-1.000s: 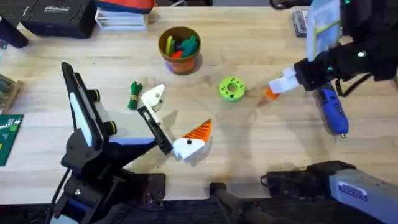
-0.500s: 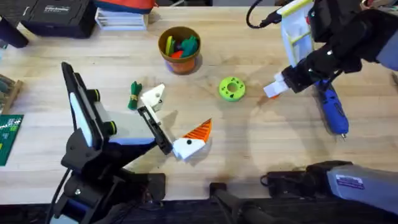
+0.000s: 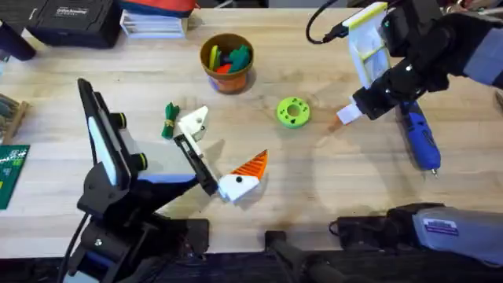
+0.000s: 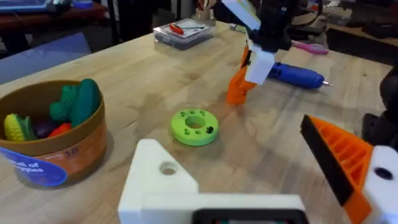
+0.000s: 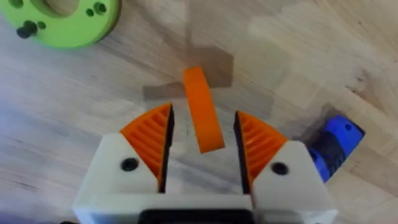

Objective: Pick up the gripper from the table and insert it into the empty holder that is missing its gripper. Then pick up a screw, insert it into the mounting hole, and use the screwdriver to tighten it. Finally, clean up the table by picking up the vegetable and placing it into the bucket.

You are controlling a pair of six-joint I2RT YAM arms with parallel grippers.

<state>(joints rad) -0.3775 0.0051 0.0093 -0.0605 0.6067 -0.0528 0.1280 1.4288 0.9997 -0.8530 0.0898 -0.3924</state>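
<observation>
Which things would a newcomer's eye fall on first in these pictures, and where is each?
Likely the lime-green round disc with holes at the wooden table's middle. Next, the right gripper beside the bright-blue pen-shaped screwdriver, an orange wedge-shaped piece between its fingers. Farther back stands the orange-brown round bucket of colourful toys.

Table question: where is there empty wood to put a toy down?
The wooden table is bare between the lime-green round disc and the blue pen-shaped screwdriver, towards the near edge. It is crowded around the dark-green leafy bundle and the black rail.
</observation>
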